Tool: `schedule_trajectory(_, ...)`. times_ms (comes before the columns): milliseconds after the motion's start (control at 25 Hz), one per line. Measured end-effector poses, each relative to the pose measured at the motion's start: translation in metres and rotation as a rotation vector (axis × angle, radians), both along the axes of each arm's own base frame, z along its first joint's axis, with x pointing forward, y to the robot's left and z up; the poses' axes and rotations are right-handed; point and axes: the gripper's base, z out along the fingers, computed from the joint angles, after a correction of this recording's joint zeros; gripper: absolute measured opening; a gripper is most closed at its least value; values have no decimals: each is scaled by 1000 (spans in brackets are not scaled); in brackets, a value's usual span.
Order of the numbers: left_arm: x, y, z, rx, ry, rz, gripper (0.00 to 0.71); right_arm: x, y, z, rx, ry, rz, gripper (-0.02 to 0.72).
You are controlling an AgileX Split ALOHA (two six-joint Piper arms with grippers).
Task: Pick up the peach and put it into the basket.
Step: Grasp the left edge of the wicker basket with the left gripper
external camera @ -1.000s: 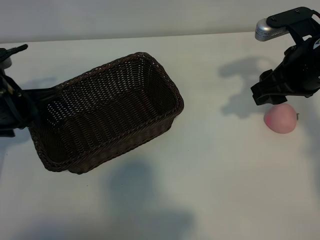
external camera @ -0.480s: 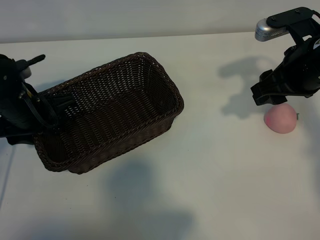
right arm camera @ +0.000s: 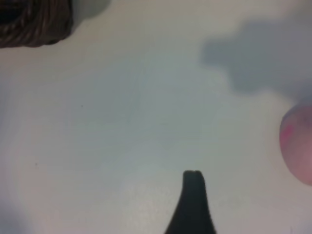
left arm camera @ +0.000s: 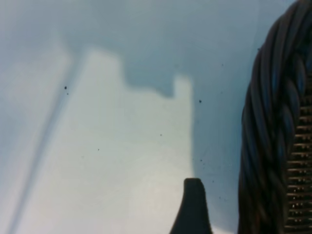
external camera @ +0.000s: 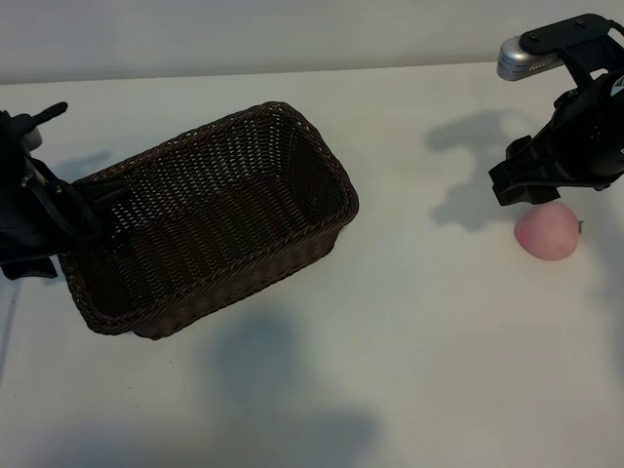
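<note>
From the outside camera, the white tabletop (external camera: 409,341) carries the basket (external camera: 210,219) on the left side, lying at an angle, its dark wicker hollow with nothing in it. The peach (external camera: 548,232) sits well apart from it, far over at the right edge, resting on the tabletop. The right pincer (external camera: 534,191) hangs just above and beside the peach, pointing steeply down; its dark bulk overlaps the fruit's upper edge, though I cannot tell from here whether it touches. The left pincer (external camera: 44,229) is at the basket's left end, close against the rim.

In the left wrist view, one dark fingertip (left arm camera: 192,207) shows over bare tabletop, with the basket's braided rim (left arm camera: 278,136) close beside it. The pincer stands wide open and has hold of nothing.

In the right wrist view, a single fingertip (right arm camera: 193,200) pokes in over the tabletop, the peach (right arm camera: 298,146) off to one side of it and apart. A corner of the basket (right arm camera: 34,22) shows farther off. This pincer too is spread wide and empty.
</note>
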Motion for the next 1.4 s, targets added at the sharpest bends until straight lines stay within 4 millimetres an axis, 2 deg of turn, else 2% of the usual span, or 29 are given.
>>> schedule_trajectory(480, 11, -8, -40, -45, 87, -52, 593, 0, 0, 0, 0, 0, 1, 572)
schedule_trajectory(800, 13, -8, -46, -44, 89, -59, 588, 0, 0, 0, 0, 0, 1, 572)
schedule_trajectory(920, 13, -8, -46, -43, 86, -61, 539, 0, 0, 0, 0, -1, -1, 572)
schedule_trajectory(1040, 14, -8, -46, -44, 83, -58, 432, 0, 0, 0, 0, -1, -1, 572)
schedule_trajectory(1400, 14, -9, -46, -54, 76, -55, 415, 0, 0, 0, 0, -1, -1, 572)
